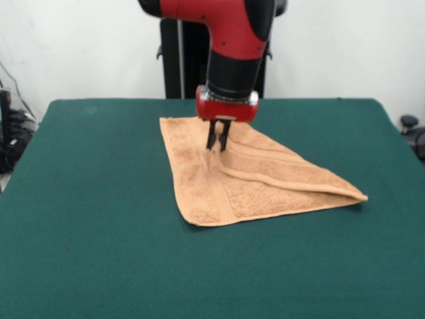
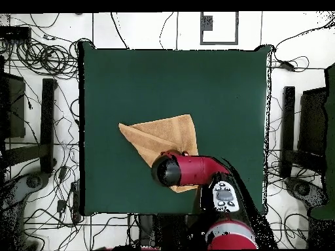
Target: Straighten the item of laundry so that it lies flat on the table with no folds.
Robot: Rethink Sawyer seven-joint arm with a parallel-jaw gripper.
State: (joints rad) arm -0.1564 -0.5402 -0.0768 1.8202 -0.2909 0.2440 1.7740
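A tan-orange towel (image 1: pixel 249 176) is laid on the dark green tabletop (image 1: pixel 86 219), folded over itself into a rough triangle, with one layer doubled along a raised diagonal crease and a pointed corner extended to one side. The end effector (image 1: pixel 218 141) is lowered onto the towel near its far edge, its two dark fingers (image 1: pixel 211 135) drawn close together and pinched on a ridge of cloth.

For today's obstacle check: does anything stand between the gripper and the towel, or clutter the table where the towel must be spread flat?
Nothing visible does. The gripper is already down at the folded towel, and the green table around it carries no other objects.
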